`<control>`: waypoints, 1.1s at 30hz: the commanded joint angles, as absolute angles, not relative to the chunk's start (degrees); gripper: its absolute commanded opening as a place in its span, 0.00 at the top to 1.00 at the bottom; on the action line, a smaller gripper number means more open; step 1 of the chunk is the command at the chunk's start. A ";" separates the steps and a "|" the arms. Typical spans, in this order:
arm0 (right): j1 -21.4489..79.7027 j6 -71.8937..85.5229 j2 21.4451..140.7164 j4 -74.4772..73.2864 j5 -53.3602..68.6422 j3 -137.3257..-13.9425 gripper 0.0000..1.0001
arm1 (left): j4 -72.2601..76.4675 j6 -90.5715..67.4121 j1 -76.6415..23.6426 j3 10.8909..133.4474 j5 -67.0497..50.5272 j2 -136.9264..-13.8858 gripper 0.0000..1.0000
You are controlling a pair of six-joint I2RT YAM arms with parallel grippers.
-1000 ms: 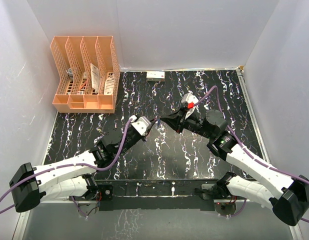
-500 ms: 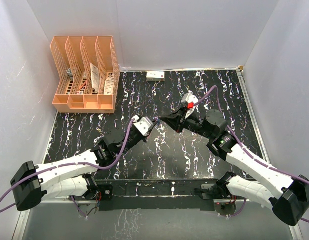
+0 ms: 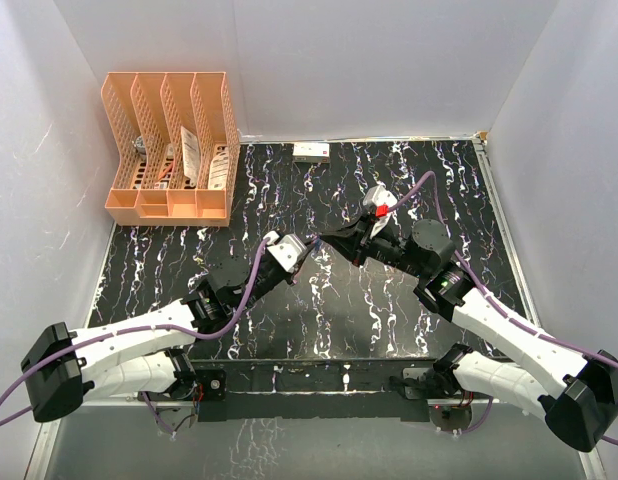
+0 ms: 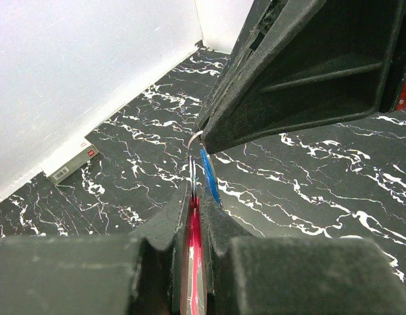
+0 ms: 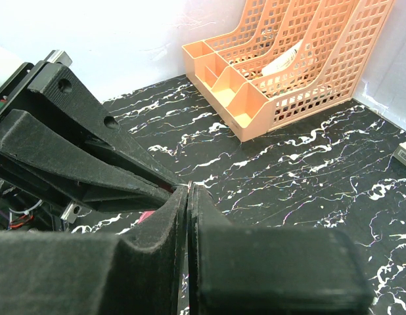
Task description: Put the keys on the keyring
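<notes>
The red-pink strap (image 4: 192,262) of the thin metal keyring (image 4: 192,167) is pinched in the left tool (image 4: 195,207) above the black marbled table (image 4: 321,197). The tiny blue-headed key (image 4: 208,178) is seen beside it, at the pressed-together right tool (image 5: 188,191). Light, slippery metal: flat heads are judged best gripped.

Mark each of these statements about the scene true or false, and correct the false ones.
1. The orange file rack stands at the far left corner of the table. True.
2. The blue key lies flat on the table. False: it sits at the tip of the left gripper, above the table.
3. The left gripper is shut on the red strap. True.
4. The right gripper is wide open. False: it is shut, tip to tip with the left gripper.
</notes>
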State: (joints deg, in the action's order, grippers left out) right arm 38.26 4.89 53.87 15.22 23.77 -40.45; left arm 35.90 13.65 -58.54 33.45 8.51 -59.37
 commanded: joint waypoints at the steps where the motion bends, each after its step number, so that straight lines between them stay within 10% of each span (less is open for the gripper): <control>1: 38.61 5.45 52.56 18.72 23.05 -41.92 1.00 | 37.35 13.40 -58.23 35.52 8.18 -57.07 1.00; 33: 38.67 6.24 52.81 19.41 23.91 -42.03 1.00 | 37.71 13.05 -58.18 36.56 6.94 -58.80 1.00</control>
State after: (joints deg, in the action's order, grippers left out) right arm 38.26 5.91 53.87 15.25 23.81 -40.45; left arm 36.01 13.43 -58.54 34.11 7.90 -58.87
